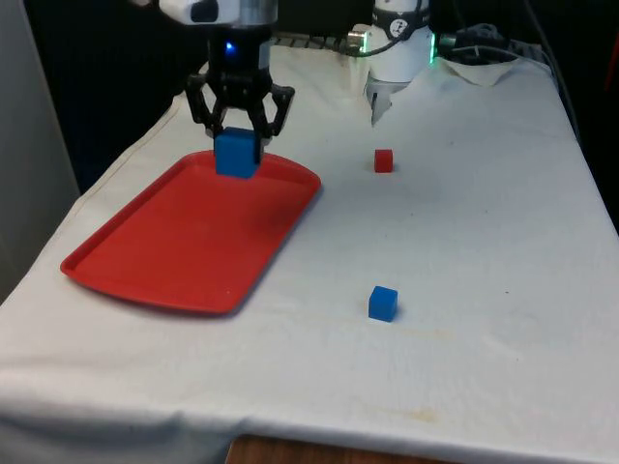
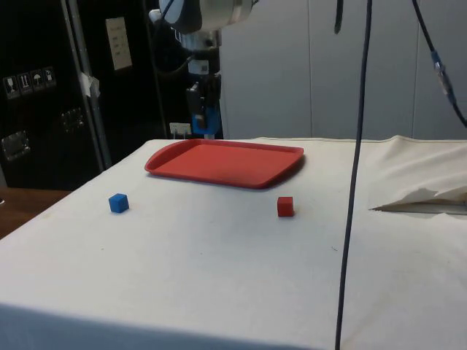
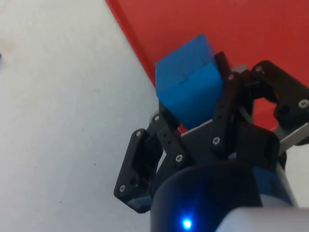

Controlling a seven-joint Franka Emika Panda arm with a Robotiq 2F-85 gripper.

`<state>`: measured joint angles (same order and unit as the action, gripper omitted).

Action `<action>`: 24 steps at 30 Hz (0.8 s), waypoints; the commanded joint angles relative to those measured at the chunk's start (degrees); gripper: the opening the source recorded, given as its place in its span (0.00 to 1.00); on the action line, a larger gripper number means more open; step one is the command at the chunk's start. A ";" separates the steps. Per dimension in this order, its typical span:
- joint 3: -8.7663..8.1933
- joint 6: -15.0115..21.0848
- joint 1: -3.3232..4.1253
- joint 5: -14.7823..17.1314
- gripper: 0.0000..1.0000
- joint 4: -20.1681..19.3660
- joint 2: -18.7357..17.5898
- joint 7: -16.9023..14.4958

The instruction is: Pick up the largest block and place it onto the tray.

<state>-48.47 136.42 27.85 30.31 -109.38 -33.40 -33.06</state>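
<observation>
Over the red tray's far edge: hand clamped on large blue block, apparently not yet touching tray, poised for lowering.

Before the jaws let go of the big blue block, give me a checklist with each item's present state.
1. Largest block held: ok, the gripper is shut on the big blue block.
2. Block over the red tray: ok in the front view, at the tray's far rim; the wrist view puts it close to that edge.
3. Block resting on the tray: not yet, it is still held above it.
4. Drop spot free: ok.
5. Small blue block and small red block out of the way: ok, both on the cloth.
</observation>
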 commanded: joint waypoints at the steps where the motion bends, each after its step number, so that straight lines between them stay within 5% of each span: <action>1: 0.52 -0.74 -1.03 0.86 0.00 0.74 -0.40 -0.97; 5: -0.11 -1.32 -1.38 3.27 0.00 1.49 -1.83 -2.92; 6: -0.74 -0.74 -0.63 3.21 0.00 1.03 -1.89 -2.69; 7: -0.29 -1.43 -1.43 3.78 0.00 1.66 -2.12 -3.38; 12: -1.03 -2.35 -2.18 6.76 0.00 2.86 -4.13 -5.73; 13: -1.72 -1.78 -1.20 6.76 0.00 2.29 -4.13 -5.50; 14: -1.15 -2.46 -2.29 7.28 0.00 3.09 -4.47 -6.13; 23: -2.29 -3.09 -1.66 9.28 0.00 4.24 -6.19 -7.10; 24: -2.18 -3.50 -2.06 9.34 0.00 4.81 -6.53 -7.10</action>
<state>-50.82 133.33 26.18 39.59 -105.08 -39.65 -40.16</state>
